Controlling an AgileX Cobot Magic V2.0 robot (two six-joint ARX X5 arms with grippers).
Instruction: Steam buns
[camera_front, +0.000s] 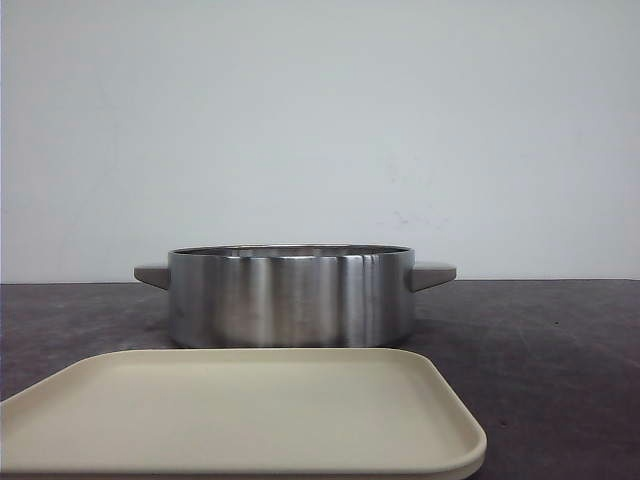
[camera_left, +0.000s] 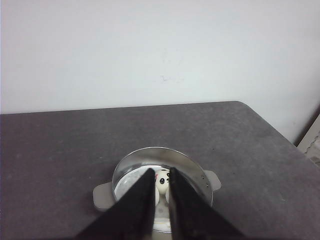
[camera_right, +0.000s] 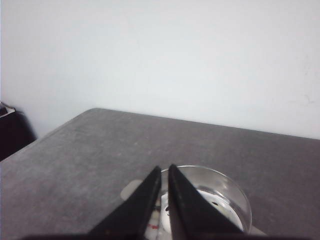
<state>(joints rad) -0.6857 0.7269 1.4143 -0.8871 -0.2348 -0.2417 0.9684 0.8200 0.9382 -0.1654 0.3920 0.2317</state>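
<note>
A steel pot (camera_front: 290, 296) with two grey handles stands on the dark table. Its inside is hidden in the front view. In the left wrist view the pot (camera_left: 134, 165) holds white panda-faced buns; one bun (camera_left: 163, 181) shows between the fingers, the others are mostly hidden behind them. My left gripper (camera_left: 161, 171) hangs well above the pot, shut and empty. In the right wrist view the pot (camera_right: 220, 173) also shows white buns (camera_right: 223, 206) inside. My right gripper (camera_right: 164, 167) is above the pot's edge, shut and empty. Neither gripper shows in the front view.
A cream rectangular tray (camera_front: 240, 410) lies at the front of the table, just before the pot, with nothing on it. A plain white wall stands behind the table. The table's rounded corner (camera_left: 245, 106) shows beyond the pot in the left wrist view.
</note>
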